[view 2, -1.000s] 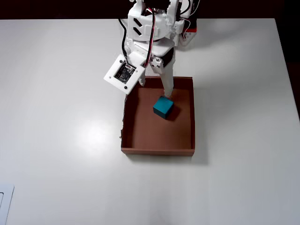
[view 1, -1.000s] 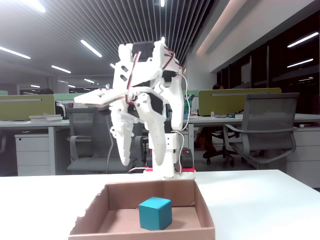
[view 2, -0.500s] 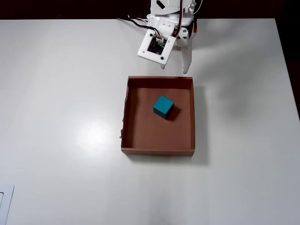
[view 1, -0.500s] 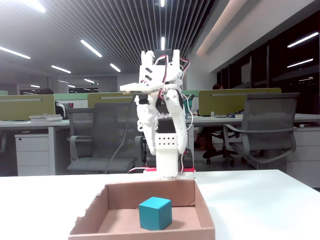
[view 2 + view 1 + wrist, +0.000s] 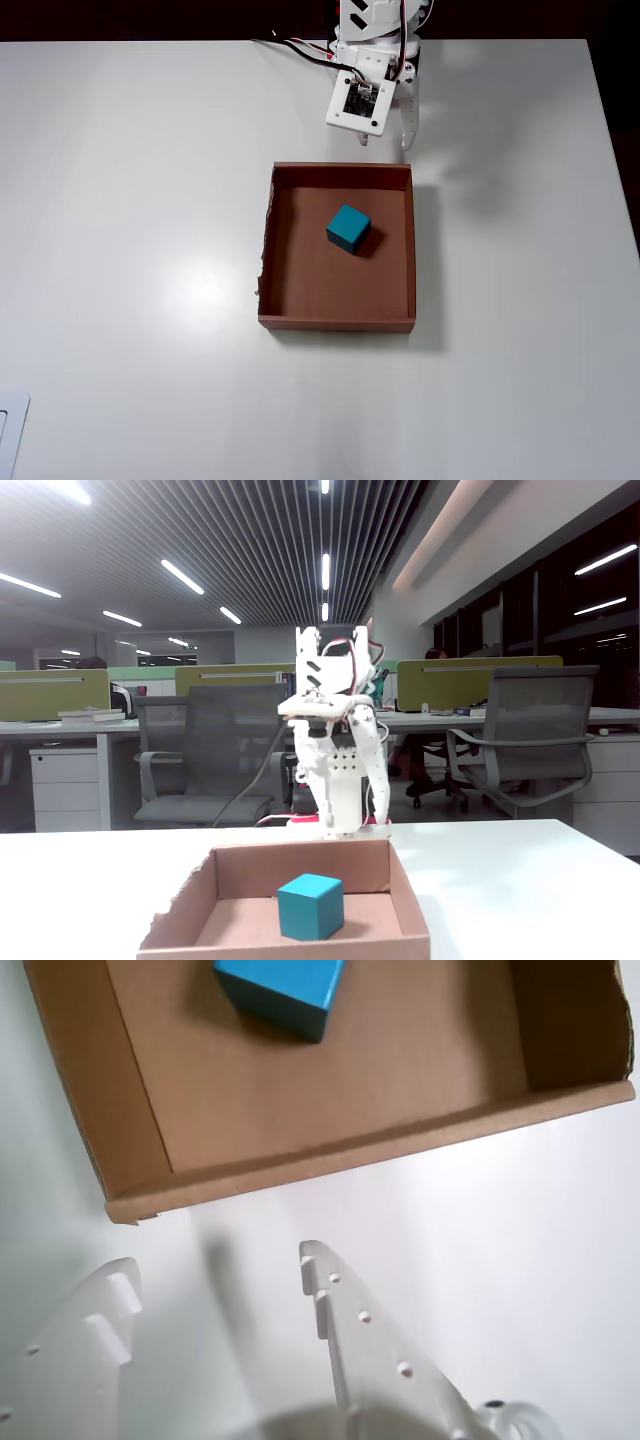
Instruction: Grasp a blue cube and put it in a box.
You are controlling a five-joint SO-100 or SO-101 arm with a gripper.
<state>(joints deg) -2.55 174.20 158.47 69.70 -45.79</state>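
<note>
Since the blue cube (image 5: 348, 228) already sat inside the box (image 5: 340, 322) at frame centre, the hand (image 5: 215, 1290) hung empty, fingers apart, above the counter (image 5: 130, 250).

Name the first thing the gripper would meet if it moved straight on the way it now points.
Probably the near wall of the box, judging by the wrist view; the open gripper is empty. Depth is unclear, so it may touch the table first.

The big white table (image 5: 130, 250) carries a flat brown cardboard box (image 5: 338, 321) near its middle. The white robot arm (image 5: 372, 40) stands at 12 o'clock.
</note>
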